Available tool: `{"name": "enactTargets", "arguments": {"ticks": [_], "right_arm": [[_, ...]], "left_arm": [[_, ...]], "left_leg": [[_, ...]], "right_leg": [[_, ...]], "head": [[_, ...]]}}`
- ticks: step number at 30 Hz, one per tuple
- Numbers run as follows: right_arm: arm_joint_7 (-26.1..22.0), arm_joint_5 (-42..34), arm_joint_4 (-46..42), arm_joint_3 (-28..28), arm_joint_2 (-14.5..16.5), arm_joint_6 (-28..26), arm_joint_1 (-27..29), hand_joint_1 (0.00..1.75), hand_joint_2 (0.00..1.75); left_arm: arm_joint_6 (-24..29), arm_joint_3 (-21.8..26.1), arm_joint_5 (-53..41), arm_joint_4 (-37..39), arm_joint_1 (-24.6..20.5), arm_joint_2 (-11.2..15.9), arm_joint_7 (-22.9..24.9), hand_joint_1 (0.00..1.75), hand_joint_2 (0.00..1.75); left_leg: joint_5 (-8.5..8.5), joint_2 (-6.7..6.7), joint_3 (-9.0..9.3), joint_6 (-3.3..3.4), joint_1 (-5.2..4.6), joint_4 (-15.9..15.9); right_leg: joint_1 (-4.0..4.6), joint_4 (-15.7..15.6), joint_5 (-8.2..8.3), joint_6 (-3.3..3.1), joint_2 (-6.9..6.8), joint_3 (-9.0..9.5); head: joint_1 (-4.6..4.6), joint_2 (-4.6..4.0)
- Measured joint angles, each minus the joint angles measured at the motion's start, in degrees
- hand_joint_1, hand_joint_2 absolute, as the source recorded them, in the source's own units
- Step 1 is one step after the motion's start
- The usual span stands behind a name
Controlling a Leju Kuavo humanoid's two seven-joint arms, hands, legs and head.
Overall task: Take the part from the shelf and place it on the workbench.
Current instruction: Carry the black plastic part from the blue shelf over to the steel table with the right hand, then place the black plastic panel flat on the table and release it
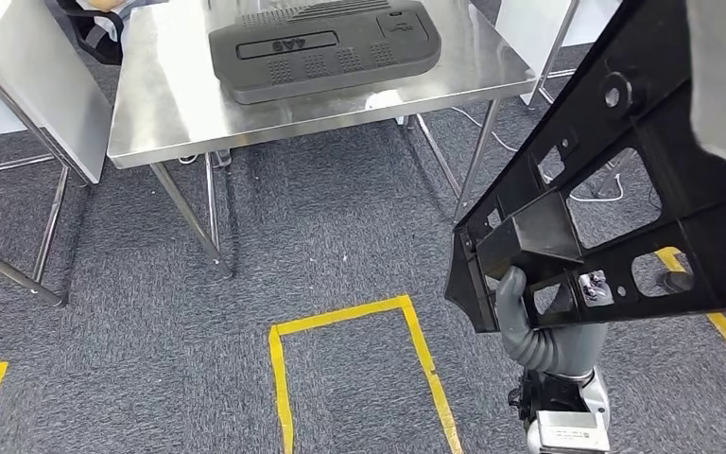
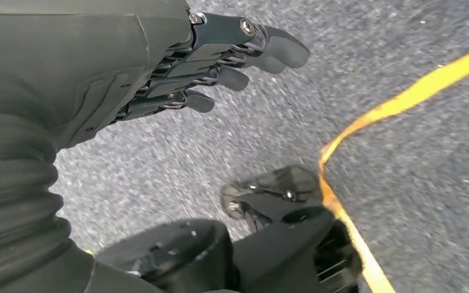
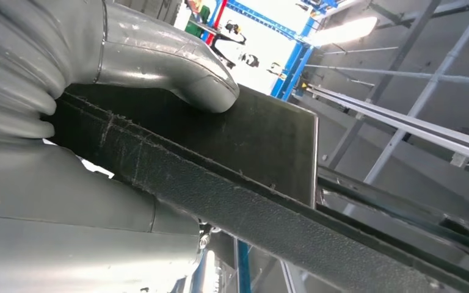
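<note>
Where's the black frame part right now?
In the head view the black frame part is at the right, held up by the right hand above the carpet, right of the steel workbench.

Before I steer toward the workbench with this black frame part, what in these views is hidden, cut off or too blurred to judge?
- Black frame part: head view's right edge crops it; full extent unknown.
- Right hand: its fingers sit behind the part in head view; right wrist view shows the thumb over the edge, so grip depth is unclear.
- Workbench: far side cropped at the top; the dark moulded panel covers some surface.
- Left hand: floor beyond is motion-blurred.
</note>
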Motion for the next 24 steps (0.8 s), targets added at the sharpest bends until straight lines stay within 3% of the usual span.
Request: {"name": "enactTargets", "arguments": {"ticks": [1,2,3,5,6,8,11,13,16,17,18,19,21,23,24], "right_arm": [[0.01,0.00,0.01,0.00,0.04,0.00,-0.01,1.75,1.75],[0.03,0.00,0.01,0.00,0.06,-0.01,-0.01,1.75,1.75],[0.07,0.00,0.01,0.00,0.09,-0.02,0.00,1.75,1.75],[0.19,0.01,0.01,0.00,0.14,-0.04,0.00,1.75,1.75],[0.25,0.02,0.00,-0.01,0.15,-0.07,-0.03,1.75,1.75],[0.30,0.08,-0.01,-0.02,0.16,-0.12,-0.16,1.75,1.75],[0.32,0.15,-0.02,-0.07,0.17,-0.21,-0.30,1.75,1.75],[0.34,0.16,-0.02,-0.13,0.18,-0.26,-0.48,1.75,1.75],[0.37,0.15,-0.01,-0.19,0.16,-0.26,-0.65,1.75,1.75],[0.38,0.14,0.00,-0.22,0.15,-0.26,-0.63,1.75,1.75],[0.39,0.13,0.01,-0.25,0.15,-0.26,-0.62,1.75,1.75],[0.39,0.13,0.01,-0.30,0.14,-0.26,-0.62,1.75,1.75],[0.41,0.14,0.01,-0.43,0.14,-0.27,-0.63,1.75,1.75],[0.49,0.14,0.00,-0.50,0.14,-0.27,-0.70,1.75,1.75],[0.55,0.13,-0.01,-0.52,0.15,-0.27,-0.71,1.75,1.75]], "left_arm": [[-0.01,0.00,0.00,0.01,0.02,-0.01,0.00,0.00,1.75],[-0.02,0.00,0.00,0.01,0.06,-0.01,0.00,0.00,1.75],[-0.02,0.00,0.00,0.01,0.08,0.01,0.00,0.00,1.75],[-0.03,0.00,0.00,0.01,0.10,0.06,0.00,0.00,1.75],[-0.04,0.00,0.00,0.01,0.08,0.08,-0.01,0.00,1.75],[-0.08,0.00,0.00,0.01,-0.01,0.07,-0.01,0.00,1.75],[-0.13,0.01,0.00,0.01,0.04,0.06,-0.02,0.00,1.75],[-0.13,0.02,0.00,-0.01,0.08,0.09,-0.02,0.00,1.75],[-0.13,0.02,0.01,-0.01,0.03,0.09,-0.02,0.00,1.75],[-0.13,0.02,0.01,-0.01,0.05,0.09,-0.02,0.00,1.75],[-0.13,0.02,0.00,0.00,0.07,0.09,-0.02,0.00,1.75],[-0.13,0.02,0.00,0.00,0.08,0.06,-0.02,0.00,1.75],[-0.14,0.02,0.00,0.01,0.08,-0.04,-0.02,0.00,1.75],[-0.15,0.02,0.00,0.02,0.00,-0.08,-0.04,0.00,1.75],[-0.16,0.02,0.00,0.02,-0.02,-0.07,-0.05,0.00,1.75]], "left_leg": [[-0.64,0.03,-1.82,-0.10,0.04,2.90],[-0.25,0.06,-2.83,-0.12,0.06,3.96],[1.21,0.11,-2.68,-0.07,0.06,2.73],[5.55,0.24,0.32,0.22,0.06,-4.42],[6.83,0.29,2.04,0.38,-0.03,-7.94],[7.06,0.24,3.86,0.89,-0.26,-11.30],[6.65,0.02,4.58,1.92,-0.27,-11.92],[6.52,-0.13,5.41,2.51,-0.09,-12.17],[5.83,-0.22,5.88,3.09,-0.14,-12.24],[5.49,-0.28,6.19,3.16,-0.16,-12.23],[5.08,-0.36,6.66,3.15,-0.18,-12.24],[4.62,-0.44,7.27,3.09,-0.18,-12.24],[3.61,-0.61,8.57,2.80,-0.24,-12.26],[2.77,-0.71,9.36,2.20,-0.37,-12.53],[2.66,-0.71,9.65,1.86,-0.45,-12.53]], "right_leg": [[0.07,0.00,-0.22,-0.15,0.02,0.27],[0.12,0.01,-0.48,-0.21,0.08,0.58],[0.14,0.01,-0.78,-0.17,0.17,0.99],[0.12,0.00,-1.52,0.20,0.32,1.99],[0.31,0.02,-1.91,0.51,0.35,2.24],[0.59,-0.12,-2.39,1.22,0.36,2.43],[0.69,0.23,-2.57,2.18,0.34,3.04],[0.63,3.89,-3.52,2.43,0.28,1.11],[0.67,14.86,-6.73,1.99,0.26,-6.45],[0.70,16.52,-7.23,2.03,0.26,-8.29],[0.72,16.01,-6.71,2.27,0.26,-9.03],[0.73,13.33,-5.09,2.71,0.25,-8.64],[0.84,5.35,-0.32,3.21,0.15,-6.23],[1.23,0.96,2.12,2.34,0.02,-4.60],[1.36,0.60,2.28,1.64,0.02,-4.33]], "head": [[0.02,0.00],[0.01,0.00],[0.00,0.00],[0.00,0.00],[-0.01,0.00],[0.00,0.00],[0.05,0.00],[0.15,0.00],[0.26,0.00],[0.25,0.00],[0.27,0.00],[0.27,0.00],[0.32,0.00],[0.33,0.00],[0.28,0.00]]}}
